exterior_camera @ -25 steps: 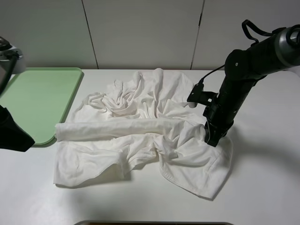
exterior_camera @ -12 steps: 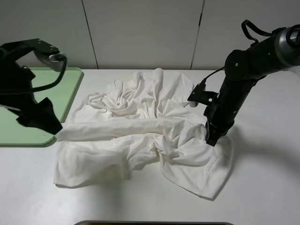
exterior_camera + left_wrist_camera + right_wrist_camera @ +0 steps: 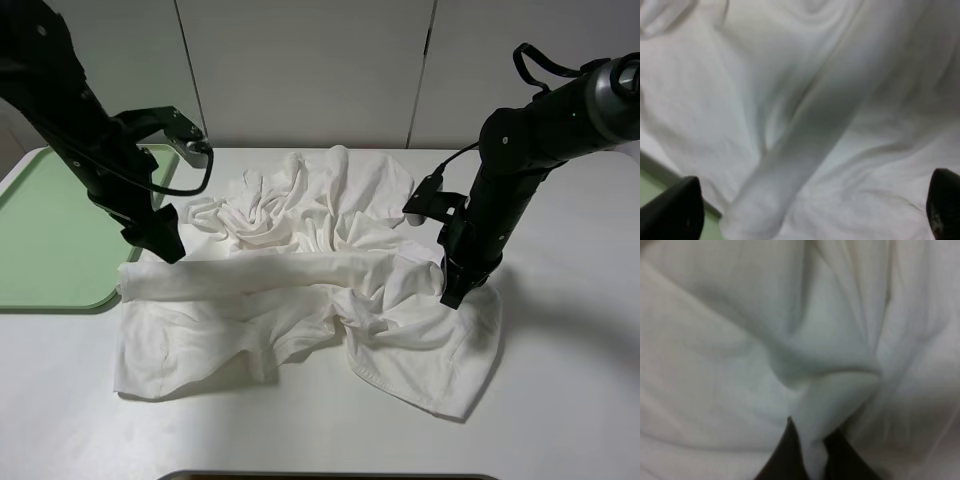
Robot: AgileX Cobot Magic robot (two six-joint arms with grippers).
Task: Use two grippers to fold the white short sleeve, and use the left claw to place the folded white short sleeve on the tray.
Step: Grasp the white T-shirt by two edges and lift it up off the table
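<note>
The white short sleeve (image 3: 300, 270) lies crumpled across the middle of the table, with a long rolled fold (image 3: 260, 272) running left to right. My left claw (image 3: 165, 240) hangs just over the left end of that fold, beside the tray (image 3: 60, 230). In the left wrist view its fingertips (image 3: 675, 212) stand wide apart, open, with the rolled fold (image 3: 805, 150) below and between them. My right gripper (image 3: 452, 290) points down into the shirt's right side. The right wrist view shows this gripper (image 3: 812, 460) shut on a pinched ridge of the cloth (image 3: 830, 390).
The light green tray sits at the table's left edge, its near right corner close to the shirt's left end; a sliver of it (image 3: 650, 180) shows in the left wrist view. A dark edge (image 3: 330, 476) runs along the table's front. A white panelled wall stands behind.
My left arm has swung in from the far left, across the tray, to the left end of the rolled fold. The right gripper has stayed put on the cloth, whose right edge shifted slightly.
</note>
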